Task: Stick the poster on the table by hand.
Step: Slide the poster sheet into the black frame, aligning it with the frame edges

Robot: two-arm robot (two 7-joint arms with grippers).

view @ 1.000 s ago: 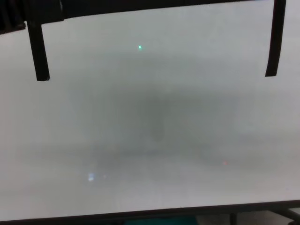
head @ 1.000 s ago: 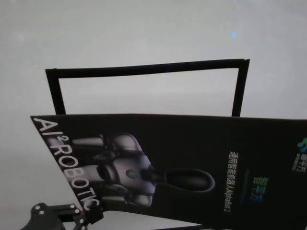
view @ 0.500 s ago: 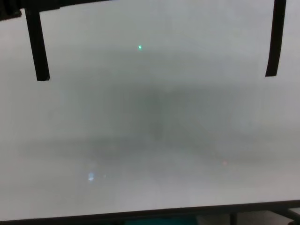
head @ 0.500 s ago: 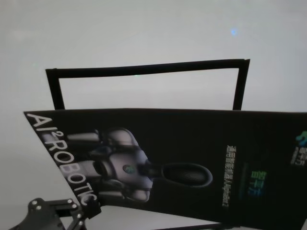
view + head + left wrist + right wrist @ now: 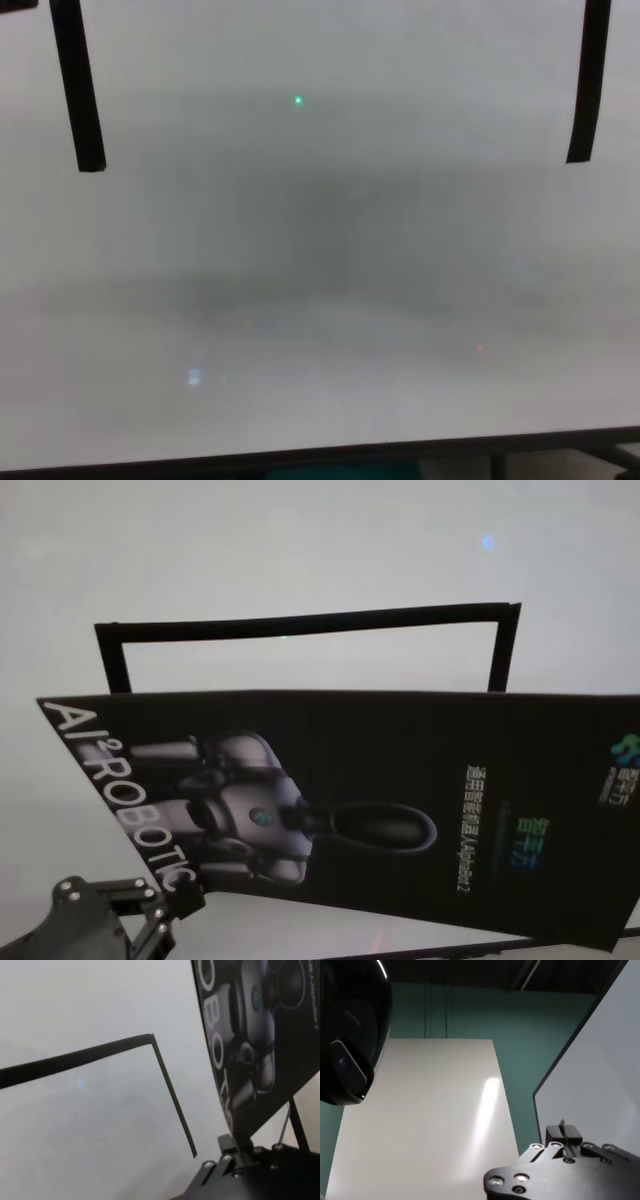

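Poster point(image 5: 400, 800) held up off the table point(image 5: 300, 550), tilted, nearer than the black tape outline point(image 5: 300, 625). Left gripper point(image 5: 170, 912) pinches its near-left corner by the "ROBOTIC" lettering. Right gripper point(image 5: 562, 1135) is closed on nothing. Carrying step, I judge. Next: lower it flat, corners squared to the tape strips point(image 5: 78, 90), then press down.

This looks like a robotics lab or test room. A wide, plain white surface point(image 5: 320, 300) carries only a frame marked out in black tape strips point(image 5: 300, 625), and a teal painted wall point(image 5: 520, 1035) with a dark ceiling above stands behind the robot's rig.
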